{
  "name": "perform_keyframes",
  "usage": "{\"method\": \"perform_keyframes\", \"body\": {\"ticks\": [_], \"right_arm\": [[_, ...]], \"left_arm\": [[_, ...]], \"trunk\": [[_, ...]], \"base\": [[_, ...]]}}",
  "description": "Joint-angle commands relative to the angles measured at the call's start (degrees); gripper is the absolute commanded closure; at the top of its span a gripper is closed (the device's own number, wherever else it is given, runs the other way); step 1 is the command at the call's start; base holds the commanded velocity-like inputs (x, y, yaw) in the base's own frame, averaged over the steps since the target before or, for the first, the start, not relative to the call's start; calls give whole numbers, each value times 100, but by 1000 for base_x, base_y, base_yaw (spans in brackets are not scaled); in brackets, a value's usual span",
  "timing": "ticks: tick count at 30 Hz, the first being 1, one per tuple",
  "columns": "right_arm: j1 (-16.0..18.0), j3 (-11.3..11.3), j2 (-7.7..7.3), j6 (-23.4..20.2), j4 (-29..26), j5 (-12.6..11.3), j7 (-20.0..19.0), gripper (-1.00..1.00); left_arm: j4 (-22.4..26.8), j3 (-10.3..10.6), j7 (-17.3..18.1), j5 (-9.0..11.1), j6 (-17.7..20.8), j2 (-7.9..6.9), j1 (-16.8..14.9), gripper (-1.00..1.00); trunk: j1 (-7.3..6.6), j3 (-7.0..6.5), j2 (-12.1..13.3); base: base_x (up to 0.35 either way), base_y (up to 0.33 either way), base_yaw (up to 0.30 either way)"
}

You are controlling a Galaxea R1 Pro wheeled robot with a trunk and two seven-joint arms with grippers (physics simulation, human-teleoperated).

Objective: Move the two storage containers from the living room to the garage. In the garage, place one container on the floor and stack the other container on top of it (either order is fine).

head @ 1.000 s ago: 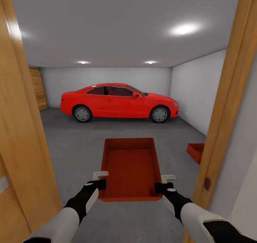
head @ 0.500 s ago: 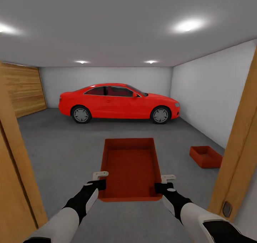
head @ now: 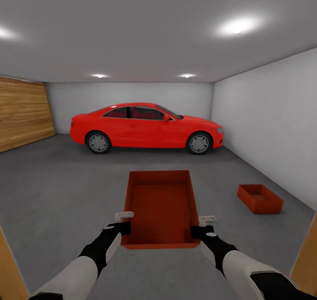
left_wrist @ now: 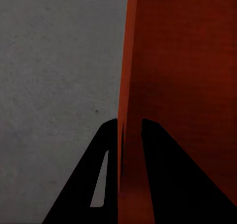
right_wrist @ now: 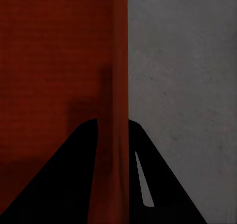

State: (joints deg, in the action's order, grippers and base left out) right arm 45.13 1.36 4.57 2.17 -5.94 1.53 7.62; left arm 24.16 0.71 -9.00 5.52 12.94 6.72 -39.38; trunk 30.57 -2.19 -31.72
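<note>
Head view: carried bin (head: pixel 159 209) pinched by left gripper (head: pixel 123 221) and right gripper (head: pixel 201 226); floor bin (head: pixel 259 198) lower right, probably nearer right gripper.

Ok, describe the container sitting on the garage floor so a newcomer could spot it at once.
Start at the red car and follow the white right-hand wall toward the camera. Near its foot, a small orange-red open bin rests on the grey concrete floor. Unlike its twin, no gripper holds it.
</note>
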Motion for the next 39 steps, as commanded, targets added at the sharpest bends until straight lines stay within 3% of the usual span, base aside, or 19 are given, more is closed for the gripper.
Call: {"method": "perform_keyframes", "body": {"ticks": [1,39], "right_arm": [[4,-163,-106,21,-12,67,169,100],[4,-165,-106,38,-12,67,169,100]], "left_arm": [[4,-45,-225,-33,45,-7,1,100],[-17,-52,-251,-33,51,-13,1,100]], "trunk": [[5,1,-3],[5,1,-3]], "base": [[323,0,0],[323,0,0]]}}
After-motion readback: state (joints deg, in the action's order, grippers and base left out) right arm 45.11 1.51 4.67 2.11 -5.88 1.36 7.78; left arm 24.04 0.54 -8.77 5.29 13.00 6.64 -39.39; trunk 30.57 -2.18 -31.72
